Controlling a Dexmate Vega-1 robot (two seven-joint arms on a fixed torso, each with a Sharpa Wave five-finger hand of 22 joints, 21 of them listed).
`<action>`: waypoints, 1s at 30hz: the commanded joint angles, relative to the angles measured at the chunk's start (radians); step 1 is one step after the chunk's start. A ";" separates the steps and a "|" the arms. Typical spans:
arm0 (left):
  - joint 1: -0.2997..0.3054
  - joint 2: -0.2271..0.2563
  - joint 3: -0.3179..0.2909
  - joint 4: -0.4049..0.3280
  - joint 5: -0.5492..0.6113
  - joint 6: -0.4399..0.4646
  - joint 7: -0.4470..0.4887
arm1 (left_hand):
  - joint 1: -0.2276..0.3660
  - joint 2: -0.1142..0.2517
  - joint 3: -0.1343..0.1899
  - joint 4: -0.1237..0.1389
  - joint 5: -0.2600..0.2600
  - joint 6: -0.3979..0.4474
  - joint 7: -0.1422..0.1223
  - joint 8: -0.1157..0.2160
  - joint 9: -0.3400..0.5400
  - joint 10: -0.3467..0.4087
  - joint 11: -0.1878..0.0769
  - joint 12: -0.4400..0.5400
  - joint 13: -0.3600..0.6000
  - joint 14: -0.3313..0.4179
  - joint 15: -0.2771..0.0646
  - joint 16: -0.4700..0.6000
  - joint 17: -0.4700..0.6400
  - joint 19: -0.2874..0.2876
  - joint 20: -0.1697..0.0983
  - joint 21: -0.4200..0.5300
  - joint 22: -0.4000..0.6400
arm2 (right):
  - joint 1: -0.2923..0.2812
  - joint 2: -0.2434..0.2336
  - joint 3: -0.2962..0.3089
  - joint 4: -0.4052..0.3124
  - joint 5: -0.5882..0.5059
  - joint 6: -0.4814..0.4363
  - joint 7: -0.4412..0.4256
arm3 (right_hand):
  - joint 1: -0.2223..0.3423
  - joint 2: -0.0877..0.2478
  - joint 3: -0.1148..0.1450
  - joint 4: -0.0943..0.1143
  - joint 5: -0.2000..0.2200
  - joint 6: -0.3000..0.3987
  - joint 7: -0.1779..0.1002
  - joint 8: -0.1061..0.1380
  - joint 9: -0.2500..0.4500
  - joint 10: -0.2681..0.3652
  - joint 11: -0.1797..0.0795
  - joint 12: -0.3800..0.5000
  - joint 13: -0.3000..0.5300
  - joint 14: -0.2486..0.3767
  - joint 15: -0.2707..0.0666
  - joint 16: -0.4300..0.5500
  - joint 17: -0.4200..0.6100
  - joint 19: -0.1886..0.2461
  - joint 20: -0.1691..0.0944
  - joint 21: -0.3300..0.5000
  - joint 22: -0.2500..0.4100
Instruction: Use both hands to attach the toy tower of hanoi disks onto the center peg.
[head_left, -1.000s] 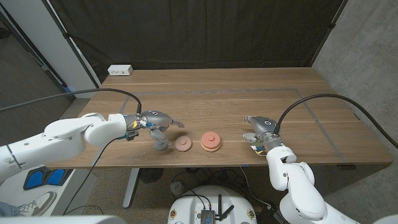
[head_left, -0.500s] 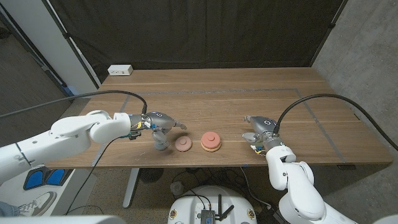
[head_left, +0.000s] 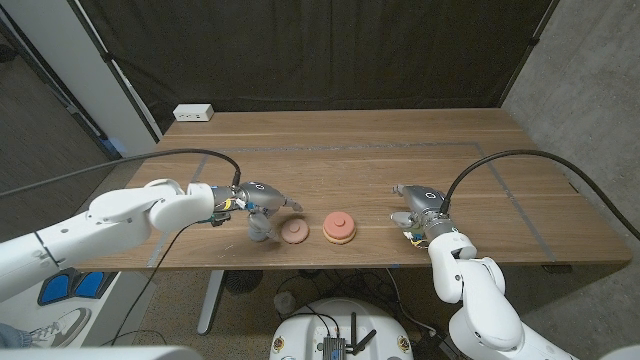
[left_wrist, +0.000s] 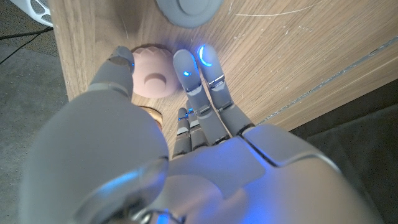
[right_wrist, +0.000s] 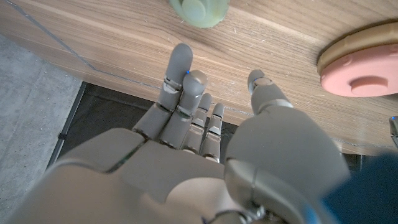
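The tan base near the front edge carries a salmon disk and the center peg; it also appears as the base in the right wrist view. A loose pink disk lies just left of it on the table. My left hand hangs over that disk, thumb on one side and fingers on the other, close to its rim. A grey disk sits under the hand. My right hand holds nothing, its fingers apart, near a green disk.
A white power strip lies at the back left corner of the wooden table. The table's front edge runs just below the disks. Black cables trail from both wrists. A dark curtain hangs behind the table.
My left hand has moved right and now brackets the pink disk. The disks, the base and my right hand have stayed in place.
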 joint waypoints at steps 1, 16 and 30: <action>0.007 -0.023 0.009 0.005 0.053 0.005 0.033 | 0.010 0.007 0.001 0.003 -0.001 0.022 -0.005 0.011 0.001 0.020 0.000 0.009 0.001 0.013 -0.082 0.011 0.001 0.010 -0.140 0.011 -0.001 | -0.005 0.001 0.008 0.001 0.004 0.005 -0.009 | 0.001 0.005 0.003 0.002 0.003 0.009 0.005 0.001 0.004 0.008 0.001 -0.003 0.001 0.010 -0.067 0.000 0.002 -0.002 -0.108 0.004 0.000; 0.000 -0.042 0.032 0.013 0.070 0.006 0.014 | 0.015 0.017 0.001 0.004 0.001 0.068 -0.019 0.024 0.001 0.065 -0.018 0.021 -0.003 0.028 -0.082 0.021 0.000 0.018 -0.141 0.017 -0.003 | -0.011 0.004 0.014 -0.005 -0.008 0.008 -0.001 | 0.001 0.006 0.002 0.003 0.004 0.010 0.005 -0.001 0.004 0.009 0.002 -0.004 0.003 0.010 -0.067 -0.005 0.001 -0.003 -0.108 0.004 -0.001; -0.004 -0.068 0.054 0.024 0.105 0.007 0.032 | 0.023 0.027 0.004 0.003 0.004 0.093 -0.025 0.028 0.001 0.084 -0.028 0.023 -0.006 0.036 -0.082 0.026 -0.001 0.022 -0.141 0.022 -0.003 | -0.026 0.002 0.022 -0.010 -0.004 0.010 -0.002 | 0.001 0.008 0.001 0.004 0.005 0.012 0.003 -0.003 0.005 0.011 0.002 -0.005 0.005 0.015 -0.067 -0.006 0.004 -0.003 -0.108 0.005 -0.001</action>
